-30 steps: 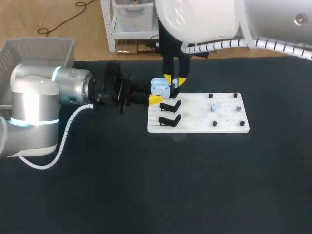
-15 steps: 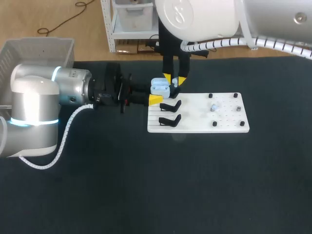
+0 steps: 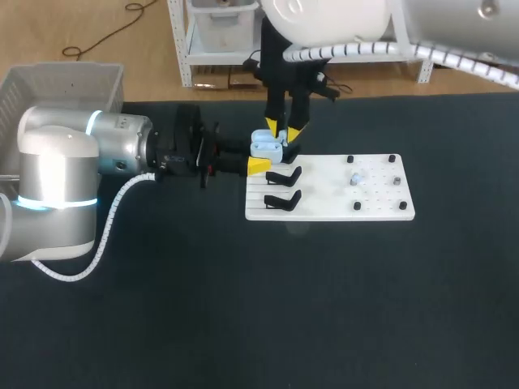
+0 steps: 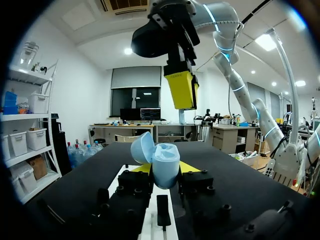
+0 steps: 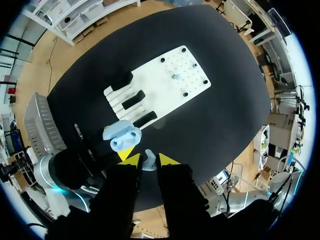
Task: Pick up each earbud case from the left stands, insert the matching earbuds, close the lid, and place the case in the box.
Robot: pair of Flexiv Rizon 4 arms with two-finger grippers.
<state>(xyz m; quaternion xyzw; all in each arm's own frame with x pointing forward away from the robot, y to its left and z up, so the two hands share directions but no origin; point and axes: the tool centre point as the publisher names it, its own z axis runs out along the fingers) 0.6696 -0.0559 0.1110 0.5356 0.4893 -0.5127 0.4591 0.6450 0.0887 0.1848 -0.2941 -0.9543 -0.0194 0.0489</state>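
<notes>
Two arms share the dark table (image 3: 243, 308): the left arm (image 3: 73, 162) comes in from 9 o'clock and lies low along it, and the right arm (image 3: 340, 24) comes down from 1 o'clock. Off the table's 10 o'clock corner stands the grey box (image 3: 49, 81). A white board (image 3: 324, 207) lies just to the 2 o'clock side of the table's middle, with three black stands (image 3: 283, 187) at its 9 o'clock end and one loose earbud (image 3: 355, 179) toward its 2 o'clock part. The left gripper (image 4: 165, 170) has its yellow tips pressed to both sides of the pale blue earbud case (image 3: 266, 146), which sits at the board's 10 o'clock corner with its lid tipped open (the two wells show in the right wrist view). The right gripper (image 3: 282, 127) hangs above the case, apart from it, fingers nearly together and pinching a small pale blue earbud in its tips (image 5: 149, 160).
</notes>
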